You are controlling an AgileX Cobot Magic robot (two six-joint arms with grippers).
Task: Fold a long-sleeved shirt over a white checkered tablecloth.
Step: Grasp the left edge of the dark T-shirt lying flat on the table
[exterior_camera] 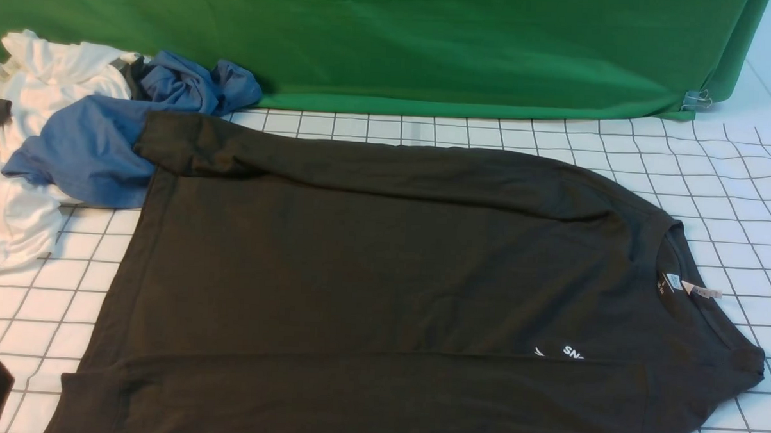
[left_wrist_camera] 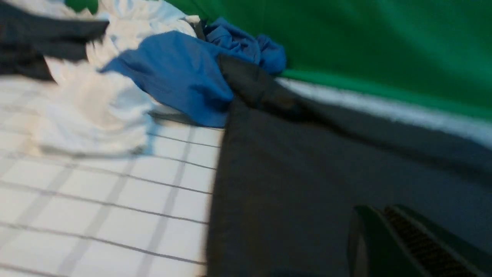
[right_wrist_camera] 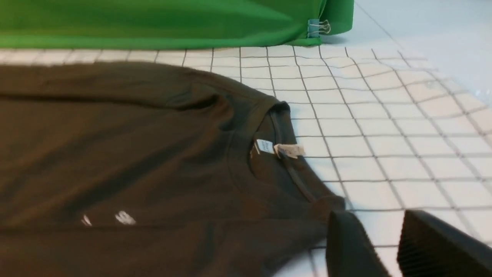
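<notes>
Front view: spread flat on white checkered tablecloth (exterior_camera: 733, 184), long-sleeved shirt (exterior_camera: 371, 261), both sleeves apparently folded in over its body. Body folds not yet done. Left gripper (left_wrist_camera: 374, 219) shut, nothing visibly held, above shirt near hem; right gripper (right_wrist_camera: 378, 223) parted, empty, just off shirt's collar end.

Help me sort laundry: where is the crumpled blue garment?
Front view, far left: the crumpled blue garment lies between the white garment and the black long-sleeved shirt.

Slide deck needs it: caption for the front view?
Long-sleeved shirt spread on white checkered tablecloth; blue garment and white garment heaped beside it.
</notes>
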